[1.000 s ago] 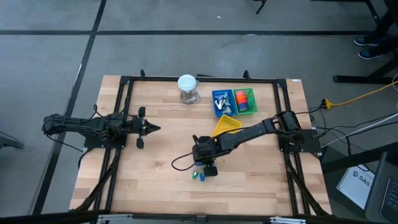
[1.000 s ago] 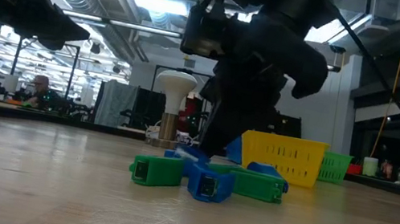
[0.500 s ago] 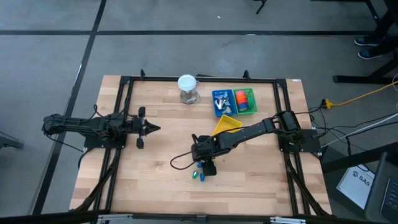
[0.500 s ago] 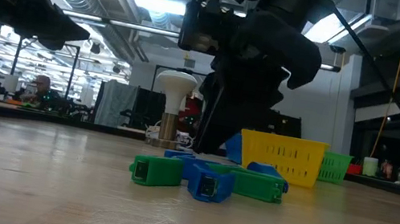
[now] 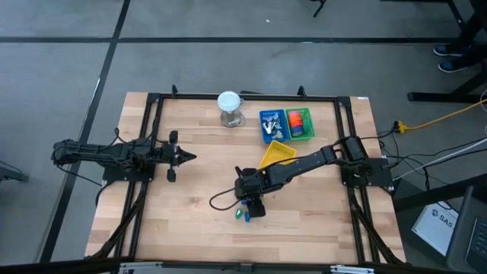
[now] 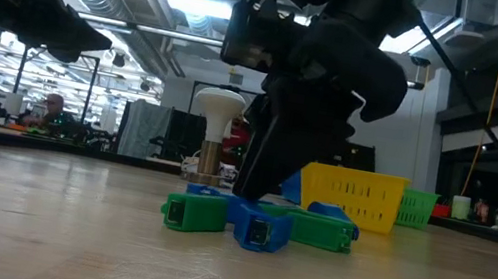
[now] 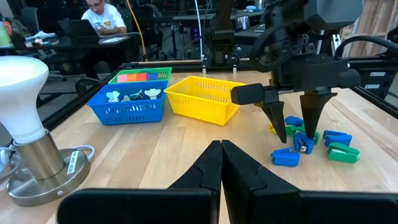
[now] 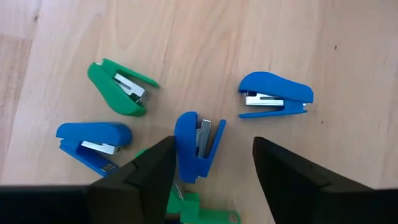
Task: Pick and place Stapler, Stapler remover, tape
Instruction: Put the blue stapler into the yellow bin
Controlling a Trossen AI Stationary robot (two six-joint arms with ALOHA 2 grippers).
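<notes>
1. High view: the right claw point(image 5: 251, 207) hangs over small staplers point(image 5: 242, 215) on the tabletop point(image 5: 198, 152); the left claw point(image 5: 186, 157) waits well apart.
2. Left wrist view: left claw together; tape point(image 7: 135, 78) lies in the green basket point(image 7: 163, 73).
3. Right wrist view: right claw apart, straddling a blue stapler point(image 8: 195, 145).

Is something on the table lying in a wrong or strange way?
Yes. The small staplers lie scattered in a loose heap on the bare wood, some on their sides, while the yellow basket beside them looks empty. The open right hand hangs just over the heap.
</notes>
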